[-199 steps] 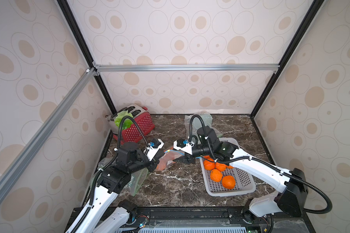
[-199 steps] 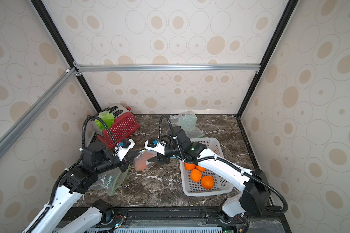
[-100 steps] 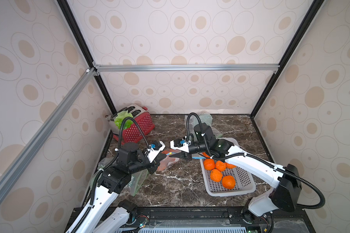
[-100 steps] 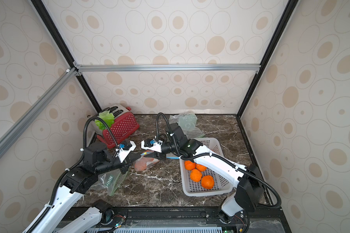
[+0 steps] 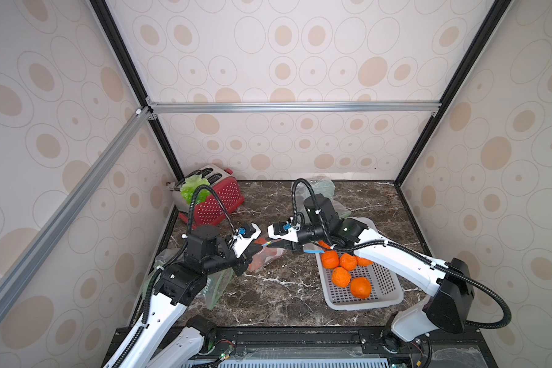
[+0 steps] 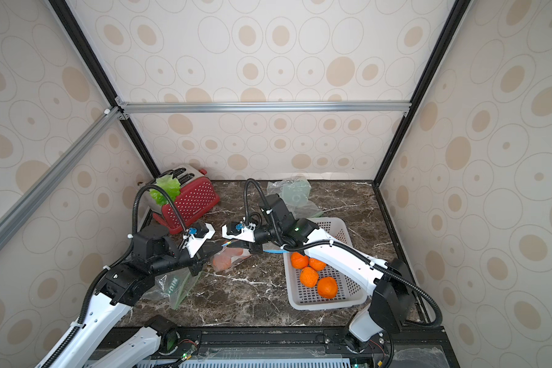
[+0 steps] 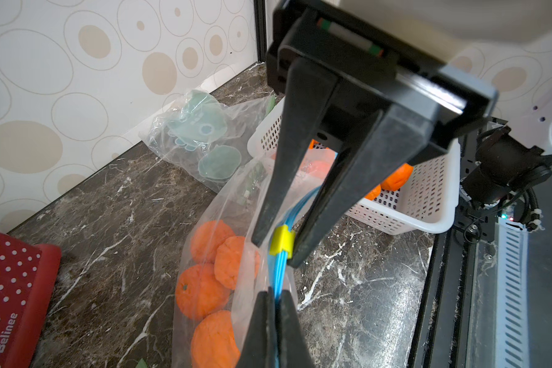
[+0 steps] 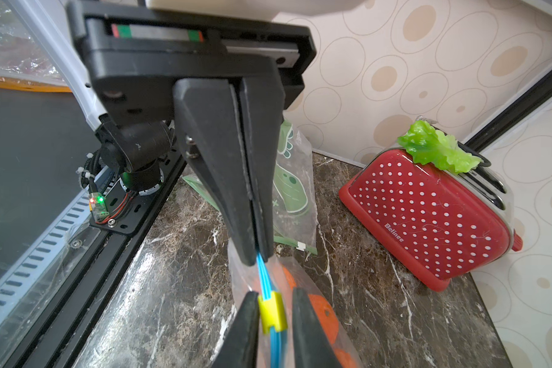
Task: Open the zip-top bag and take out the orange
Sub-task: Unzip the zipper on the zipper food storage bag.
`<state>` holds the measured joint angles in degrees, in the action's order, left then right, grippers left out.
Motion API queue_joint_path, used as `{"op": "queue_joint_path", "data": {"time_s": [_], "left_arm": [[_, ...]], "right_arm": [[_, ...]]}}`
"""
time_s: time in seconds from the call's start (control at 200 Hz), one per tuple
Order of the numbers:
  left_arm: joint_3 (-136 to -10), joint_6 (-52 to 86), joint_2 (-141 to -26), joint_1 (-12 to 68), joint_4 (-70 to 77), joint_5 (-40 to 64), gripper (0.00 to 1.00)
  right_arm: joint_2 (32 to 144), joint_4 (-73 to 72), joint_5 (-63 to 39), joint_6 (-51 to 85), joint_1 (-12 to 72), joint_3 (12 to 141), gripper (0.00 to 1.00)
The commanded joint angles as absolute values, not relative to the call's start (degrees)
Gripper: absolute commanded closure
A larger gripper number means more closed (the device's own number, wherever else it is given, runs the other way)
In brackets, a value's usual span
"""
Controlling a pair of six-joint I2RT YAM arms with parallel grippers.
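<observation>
Two-handed on the zip-top bag [image 5: 265, 258] just beside the basket [image 5: 381, 280], oranges [image 7: 201, 293] inside: clamped on the blue zip strip [image 7: 279, 277] with the left gripper [image 7: 276, 296], narrowly apart around the yellow slider [image 7: 281, 243] with the right gripper [image 8: 274, 296], so pinch squarely, then pull straight along it.

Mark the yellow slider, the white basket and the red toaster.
yellow slider [image 7: 281, 242]: left wrist view, its middle.
white basket [image 7: 421, 204]: left wrist view, its mesh side wall.
red toaster [image 8: 427, 216]: right wrist view, its dotted side.
</observation>
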<state>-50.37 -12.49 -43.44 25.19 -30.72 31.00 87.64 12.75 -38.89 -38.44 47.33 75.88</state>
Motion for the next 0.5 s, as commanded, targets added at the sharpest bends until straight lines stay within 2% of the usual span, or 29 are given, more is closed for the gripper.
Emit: {"op": "queue_joint_path", "data": {"time_s": [0.0,0.195,0.496], "left_arm": [[-51.06,-13.80,-43.06,25.43,-31.20,32.21,1.00],[-51.07,-13.71,-43.15,25.48,-31.20,31.99,1.00],[-51.28,-12.17,-40.86,25.43,-31.94,25.21,1.00]], "right_arm": [[88.15,14.41,-39.92,-40.72,47.30,77.09,0.87],[87.58,14.85,-40.43,-41.13,47.36,77.10,1.00],[84.40,20.22,-36.06,-44.10,46.35,76.02,1.00]]}}
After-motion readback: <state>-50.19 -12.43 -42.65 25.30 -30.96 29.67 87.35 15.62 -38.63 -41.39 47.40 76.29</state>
